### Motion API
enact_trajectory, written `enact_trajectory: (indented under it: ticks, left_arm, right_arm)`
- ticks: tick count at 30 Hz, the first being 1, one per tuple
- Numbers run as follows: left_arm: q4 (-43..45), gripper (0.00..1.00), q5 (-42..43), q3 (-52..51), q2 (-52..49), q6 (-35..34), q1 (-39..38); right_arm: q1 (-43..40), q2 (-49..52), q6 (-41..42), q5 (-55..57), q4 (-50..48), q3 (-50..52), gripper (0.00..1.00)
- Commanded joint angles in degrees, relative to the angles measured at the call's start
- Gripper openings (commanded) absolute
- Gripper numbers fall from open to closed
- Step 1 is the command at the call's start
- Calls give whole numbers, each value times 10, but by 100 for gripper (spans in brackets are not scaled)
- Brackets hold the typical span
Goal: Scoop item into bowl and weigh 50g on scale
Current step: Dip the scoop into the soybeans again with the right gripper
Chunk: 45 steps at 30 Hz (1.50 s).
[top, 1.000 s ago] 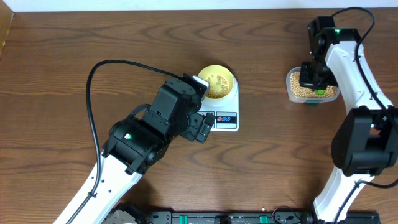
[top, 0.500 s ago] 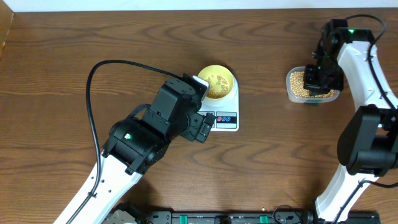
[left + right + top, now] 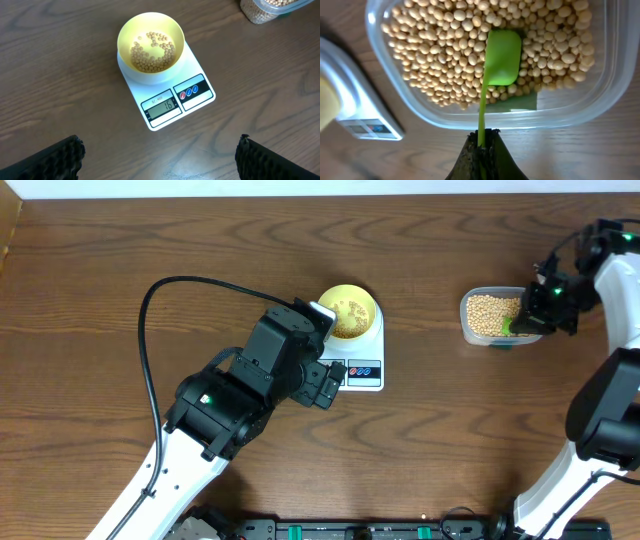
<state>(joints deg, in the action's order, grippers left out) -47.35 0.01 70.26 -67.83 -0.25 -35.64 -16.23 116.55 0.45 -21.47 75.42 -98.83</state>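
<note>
The pale yellow bowl (image 3: 349,313) stands on the white scale (image 3: 358,367) and holds a thin layer of tan beans (image 3: 151,50); it also shows in the left wrist view (image 3: 150,44). The scale (image 3: 172,97) has a lit display. A clear tub (image 3: 492,317) holds the pile of beans (image 3: 470,45). My right gripper (image 3: 482,142) is shut on the handle of a green scoop (image 3: 501,57), whose head lies on the beans in the tub (image 3: 610,90). In the overhead view my right gripper (image 3: 540,305) is at the tub's right edge. My left gripper (image 3: 160,157) is open and empty, above the table in front of the scale.
The left arm's body (image 3: 245,385) hangs over the scale's left side in the overhead view. A black cable (image 3: 150,330) loops over the table's left part. A rail runs along the table's front edge (image 3: 360,530).
My right arm has swung to the right, off the top of the tub to its right edge, which uncovers the beans. The left arm, bowl and scale have not moved.
</note>
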Motion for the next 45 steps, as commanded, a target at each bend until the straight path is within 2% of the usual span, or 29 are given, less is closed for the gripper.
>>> enact_trajectory:
  ticks: [1, 11, 20, 31, 45]
  left_arm:
    - [0, 99, -7, 7, -3, -9, 2]
    - [0, 99, -7, 7, -3, -9, 2]
    - [0, 99, -7, 7, -3, -9, 2]
    - [0, 99, -7, 7, -3, -9, 2]
    - [0, 99, -7, 7, -3, -9, 2]
  right_arm:
    - [-19, 7, -35, -77, 3, -1, 1]
    - [-72, 8, -104, -172, 0, 19, 1]
    - [-81, 8, -149, -212, -20, 56, 1]
    - [-81, 8, -179, -265, -67, 102, 1]
    - [-98, 8, -190, -272, -79, 103, 1]
